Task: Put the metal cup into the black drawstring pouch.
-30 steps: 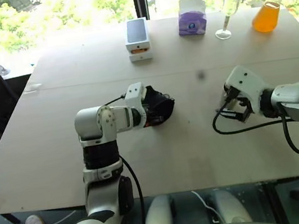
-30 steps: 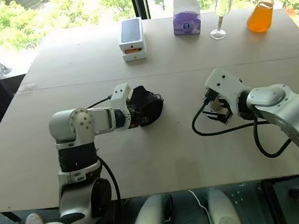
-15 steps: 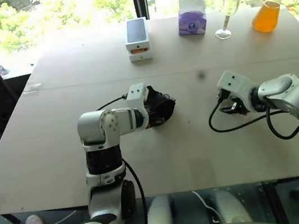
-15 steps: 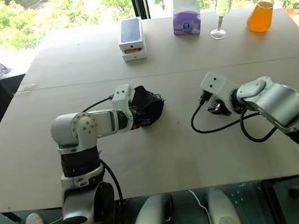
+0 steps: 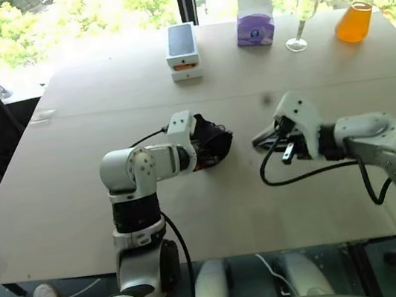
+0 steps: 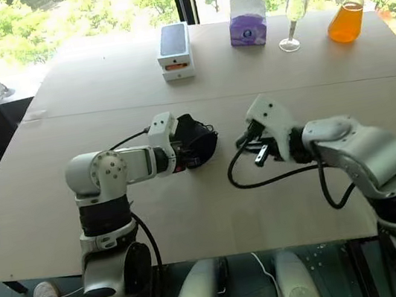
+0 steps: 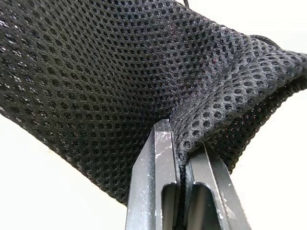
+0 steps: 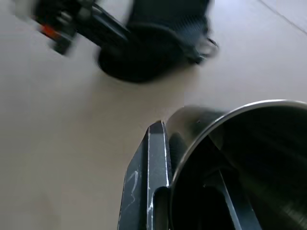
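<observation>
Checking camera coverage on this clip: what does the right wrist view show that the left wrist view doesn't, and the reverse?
Right wrist view: the metal cup, its rim clamped by the right gripper, and the table. Left wrist view: the mesh weave up close, with an edge of the fabric pinched in the shut left gripper. Both: the black drawstring pouch.

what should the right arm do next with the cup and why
Probably carry the metal cup on toward the black drawstring pouch and line it up with the pouch's mouth. The right gripper is shut on the cup's rim, the left gripper pinches the pouch's edge, and a gap of bare table separates them.
</observation>
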`<state>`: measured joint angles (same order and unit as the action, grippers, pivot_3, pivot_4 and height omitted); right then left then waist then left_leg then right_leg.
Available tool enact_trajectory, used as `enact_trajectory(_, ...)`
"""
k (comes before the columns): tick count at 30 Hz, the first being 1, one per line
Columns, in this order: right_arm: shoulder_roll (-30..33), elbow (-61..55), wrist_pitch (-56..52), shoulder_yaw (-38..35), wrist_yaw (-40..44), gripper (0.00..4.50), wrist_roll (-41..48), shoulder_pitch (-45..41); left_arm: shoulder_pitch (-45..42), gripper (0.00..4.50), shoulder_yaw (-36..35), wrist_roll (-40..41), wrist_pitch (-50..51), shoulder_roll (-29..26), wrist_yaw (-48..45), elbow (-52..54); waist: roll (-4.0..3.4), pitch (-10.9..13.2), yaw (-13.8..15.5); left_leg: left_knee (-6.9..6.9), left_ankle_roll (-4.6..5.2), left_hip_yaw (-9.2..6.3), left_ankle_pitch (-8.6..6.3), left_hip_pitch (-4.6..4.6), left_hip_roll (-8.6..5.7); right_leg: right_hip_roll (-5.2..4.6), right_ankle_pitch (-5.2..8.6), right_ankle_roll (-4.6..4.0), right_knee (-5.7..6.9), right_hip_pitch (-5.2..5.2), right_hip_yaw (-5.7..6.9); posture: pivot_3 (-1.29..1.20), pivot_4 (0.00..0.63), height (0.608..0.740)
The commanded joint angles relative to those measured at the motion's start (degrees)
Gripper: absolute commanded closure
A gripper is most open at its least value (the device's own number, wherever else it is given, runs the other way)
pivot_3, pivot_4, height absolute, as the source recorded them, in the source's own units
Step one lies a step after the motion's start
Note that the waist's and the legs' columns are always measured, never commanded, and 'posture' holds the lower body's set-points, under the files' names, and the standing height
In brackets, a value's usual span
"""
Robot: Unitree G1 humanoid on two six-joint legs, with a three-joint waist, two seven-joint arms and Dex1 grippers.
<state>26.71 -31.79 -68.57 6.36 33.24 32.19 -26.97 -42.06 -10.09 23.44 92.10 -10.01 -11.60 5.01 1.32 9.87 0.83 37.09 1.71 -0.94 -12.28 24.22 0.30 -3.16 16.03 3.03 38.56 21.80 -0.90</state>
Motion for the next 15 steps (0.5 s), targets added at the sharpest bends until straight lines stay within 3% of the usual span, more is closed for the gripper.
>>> enact_trajectory(1,-4.8,-1.44,4.01,-3.33,-2.17,4.43,2.24,1.41,-1.89,4.5,0.19,3.01,0.4,-0.29,0.45,-2.1,-0.03,0.02,-0.05,0.02,0.0,0.02,0.0,0.04,-0.04,-0.01,-0.01,0.01,0.01,0.04,-0.01,0.0,0.15,0.74)
enact_trajectory(9,-16.99,8.66,15.91,-2.62,-6.88,4.43,0.01,3.99,-4.52,4.5,2.99,10.73,0.4,-4.67,2.47,-2.13,-0.06,0.04,-0.53,0.0,-0.09,-0.04,0.05,0.01,-0.05,0.04,-0.01,0.0,0.12,0.09,0.0,0.0,0.15,0.74)
enact_trajectory(15,-20.62,14.49,20.86,-1.87,-7.86,4.43,-1.42,4.75,-4.8,4.5,3.28,16.76,0.4,-6.95,5.52,-2.12,-0.06,0.05,-1.44,-0.02,-0.19,-0.01,0.11,0.02,-0.05,0.04,-0.01,0.0,0.16,0.15,-0.03,0.0,0.15,0.74)
